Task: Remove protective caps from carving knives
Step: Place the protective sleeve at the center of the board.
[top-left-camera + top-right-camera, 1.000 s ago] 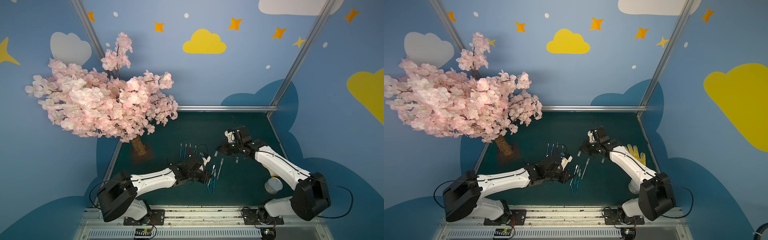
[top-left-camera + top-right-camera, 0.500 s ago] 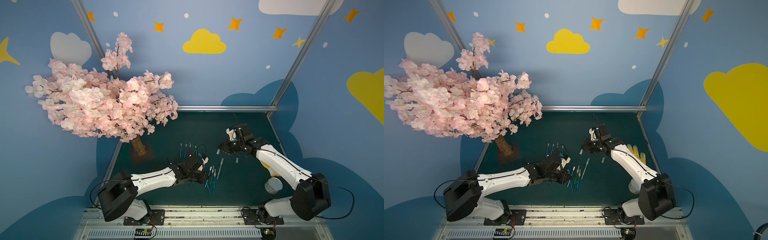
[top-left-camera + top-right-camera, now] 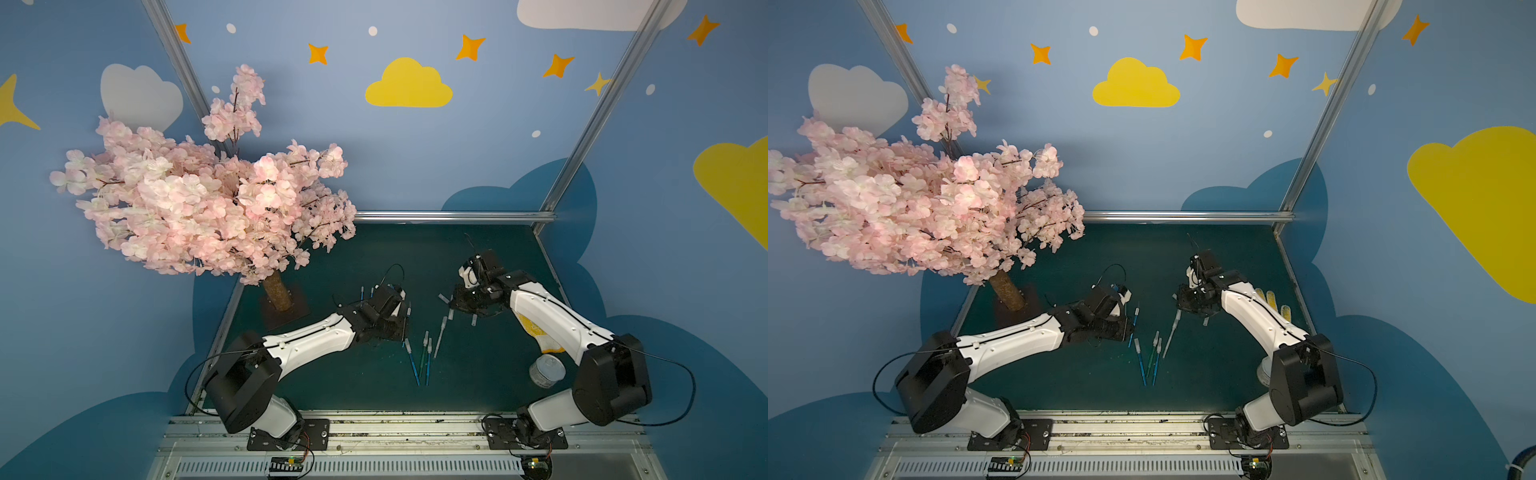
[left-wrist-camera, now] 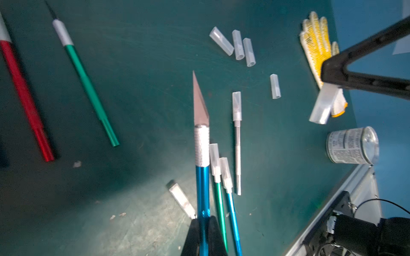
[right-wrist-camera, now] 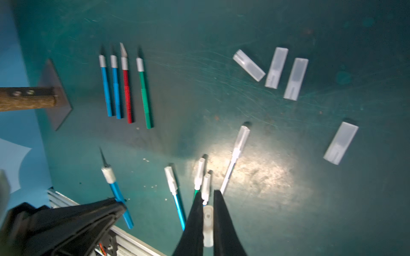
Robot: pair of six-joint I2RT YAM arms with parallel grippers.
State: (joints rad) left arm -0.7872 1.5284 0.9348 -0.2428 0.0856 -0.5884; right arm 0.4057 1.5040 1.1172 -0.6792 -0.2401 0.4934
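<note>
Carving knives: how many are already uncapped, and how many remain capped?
Done: four bare knives lie in a row, four loose caps nearby. In hand: the left gripper holds a bare blue knife, the right gripper a cap. Left: four capped knives.

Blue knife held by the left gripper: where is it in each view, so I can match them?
In a top view: blue knife at the left gripper, left of the whitish capped knife.
In a top view: same spot, shaft clearer.
Left wrist: mid-frame, bare blade pointing away from the gripper.
Right wrist: clamped in the left gripper, blade bare.
Shared landmark: whitish capped knife.
</note>
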